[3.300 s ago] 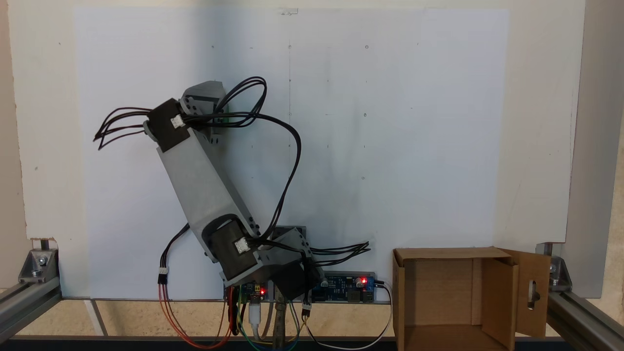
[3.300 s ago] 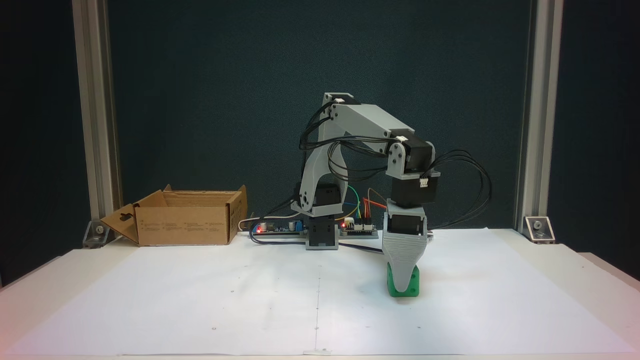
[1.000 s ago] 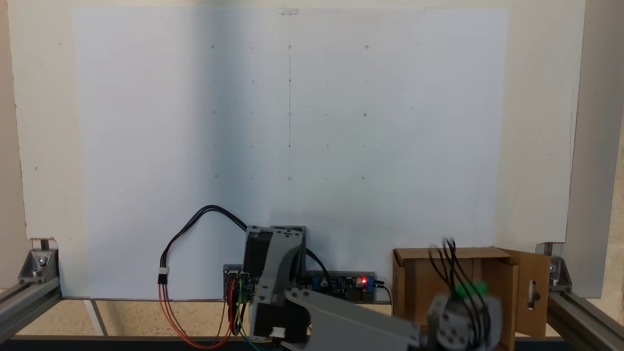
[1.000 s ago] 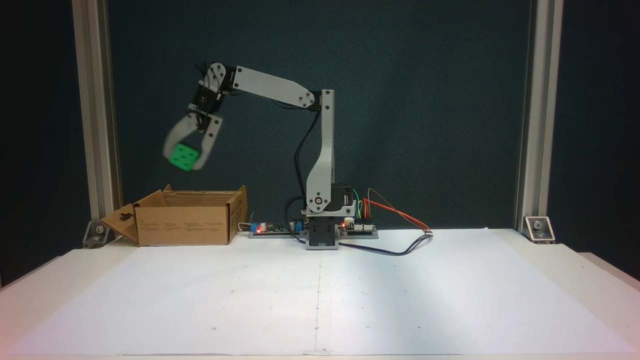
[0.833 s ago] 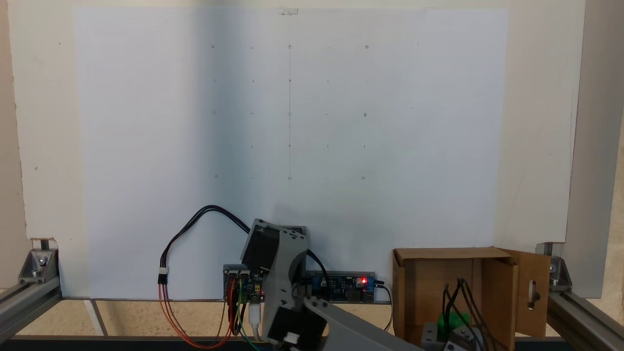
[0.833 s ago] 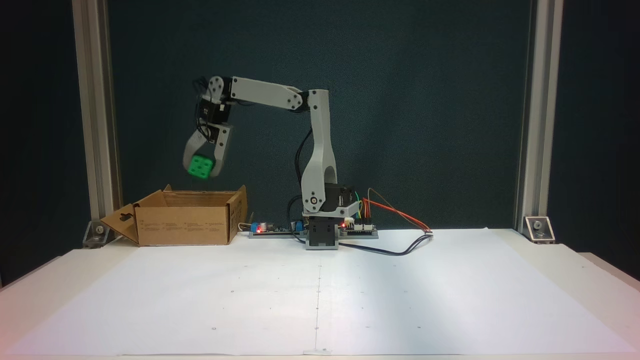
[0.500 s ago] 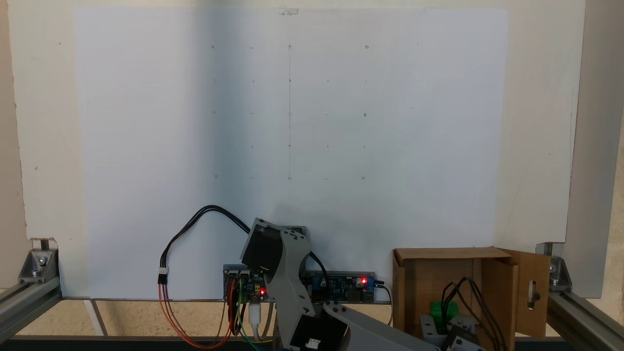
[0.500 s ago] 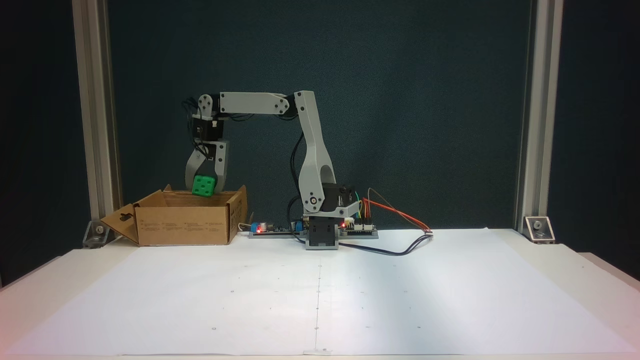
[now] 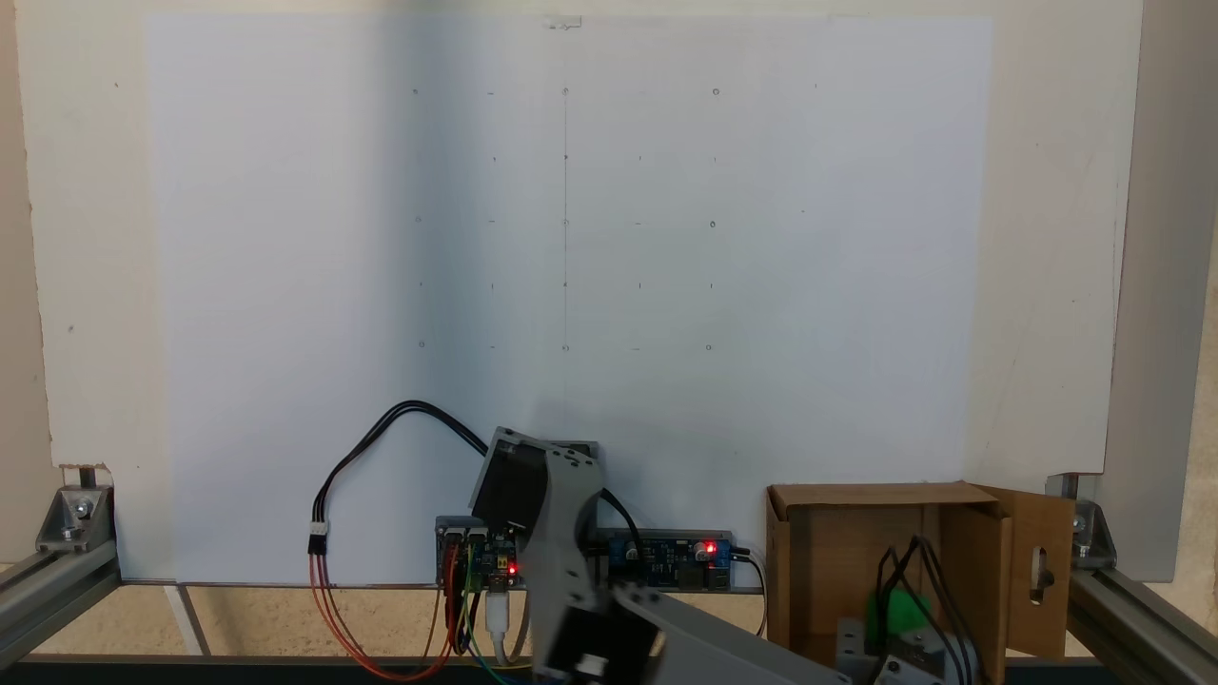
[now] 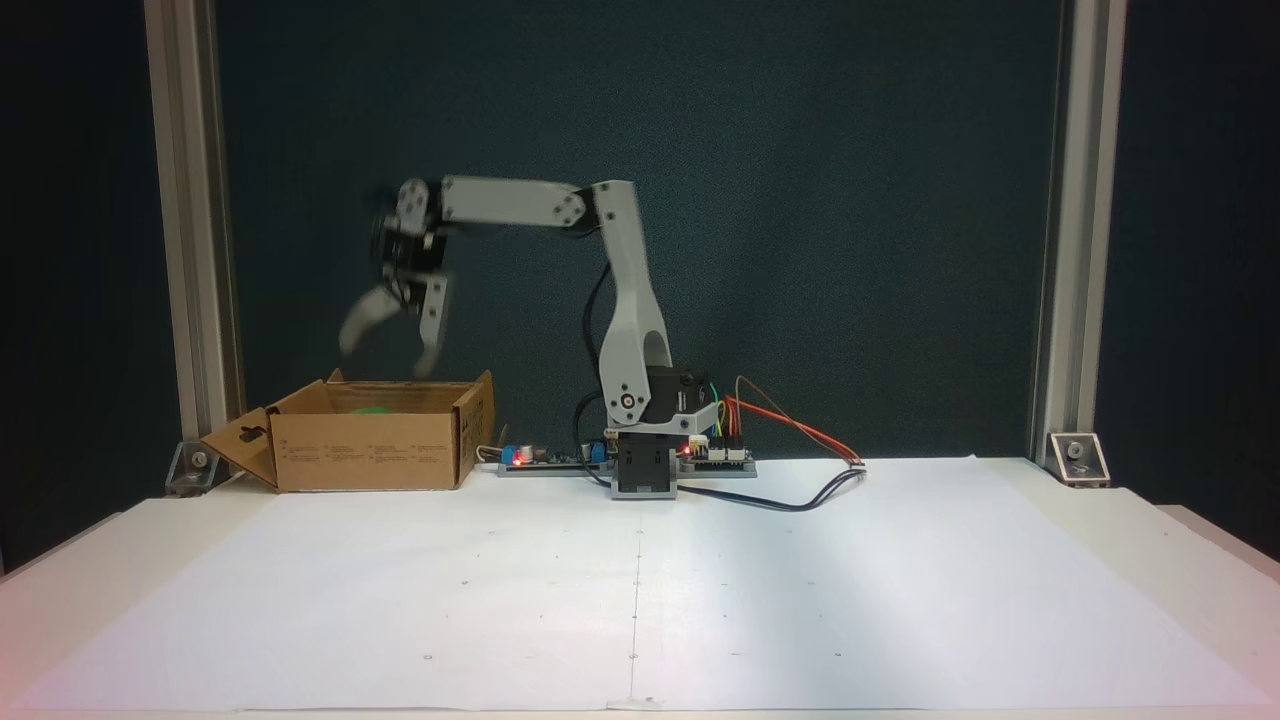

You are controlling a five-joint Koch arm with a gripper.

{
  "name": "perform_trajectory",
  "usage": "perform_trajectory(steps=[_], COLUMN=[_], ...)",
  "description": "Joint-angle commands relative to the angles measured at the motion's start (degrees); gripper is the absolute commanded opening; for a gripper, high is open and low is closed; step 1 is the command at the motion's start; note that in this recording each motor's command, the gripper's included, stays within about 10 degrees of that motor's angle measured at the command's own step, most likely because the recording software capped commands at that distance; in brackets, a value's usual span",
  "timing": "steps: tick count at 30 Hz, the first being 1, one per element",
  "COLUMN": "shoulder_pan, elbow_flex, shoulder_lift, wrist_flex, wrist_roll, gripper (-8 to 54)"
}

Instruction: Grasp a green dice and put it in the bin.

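Fixed view: blurred grey claw (image 10: 388, 350) spread open, released; bright green dice (image 9: 896, 611) blurred below, inside brown cardboard bin (image 10: 370, 460).

gripper (image 10: 388, 352): it held the dice half a second ago; its jaws now stand spread and blurred above the bin, with nothing between them.
green dice (image 9: 894, 609): gone from the jaws; now a blurred green patch inside the bin (image 10: 370, 452), barely visible over its rim.
arm: wrist slightly higher than half a second ago.
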Motion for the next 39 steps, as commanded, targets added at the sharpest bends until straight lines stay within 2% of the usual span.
perform_trajectory(steps=[1, 4, 9, 18, 27, 39], shoulder_pan=[-5.27, -17.93, -37.16, -74.42, -111.16, -113.12], elbow_flex=[-7.65, -9.32, -9.32, -8.79, 5.01, 47.81], shoulder_lift=[6.59, 12.13, 16.0, 29.27, 38.06, 53.26], wrist_flex=[-1.05, -1.05, -1.05, -1.49, -8.88, -39.79], wrist_roll=[9.47, 17.73, 29.95, 30.67, 30.59, 29.27], gripper=[42.5, 42.5, 42.9, 43.6, 45.0, 45.3])
